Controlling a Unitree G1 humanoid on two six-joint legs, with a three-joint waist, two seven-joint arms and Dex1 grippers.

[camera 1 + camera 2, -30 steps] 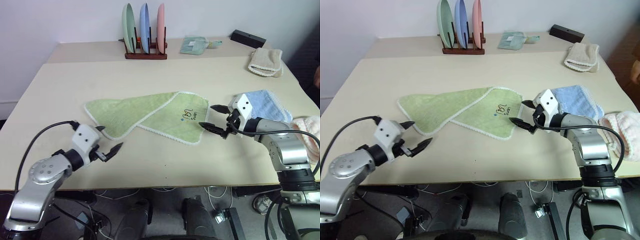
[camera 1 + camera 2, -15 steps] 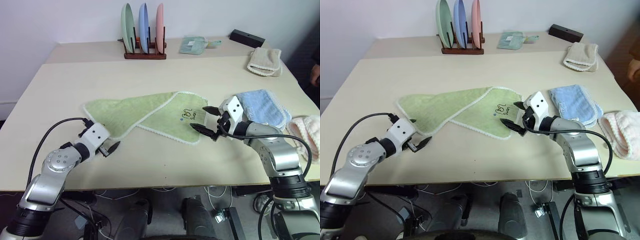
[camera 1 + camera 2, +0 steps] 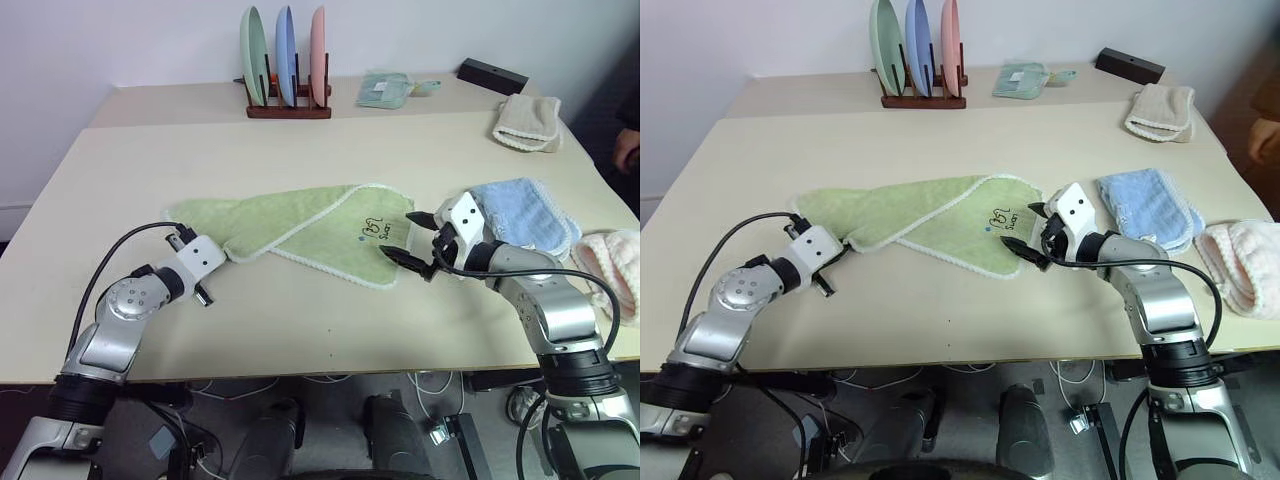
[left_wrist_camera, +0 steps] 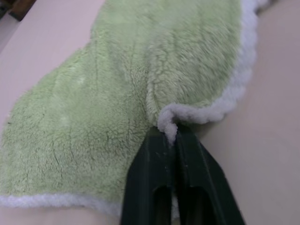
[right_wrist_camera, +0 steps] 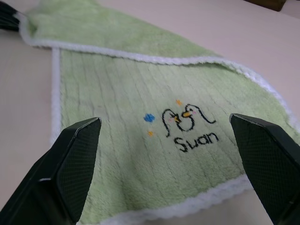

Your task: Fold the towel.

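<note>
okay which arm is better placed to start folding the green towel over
Left. Its claw is already shut on the towel's white edge, while the right claw stands open at the logo corner, gripping nothing.

The beige table (image 3: 300, 150) carries the green towel (image 3: 300, 225) between both grippers, a blue towel (image 3: 525, 215) behind the right gripper (image 3: 412, 245), and a plate rack (image 3: 288, 105) far beyond.

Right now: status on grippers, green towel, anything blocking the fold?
Left gripper shut on the towel at its white edging. Right gripper open, at the logo corner, not gripping. Blue towel lies just beyond the right gripper; nothing on the green towel.
</note>
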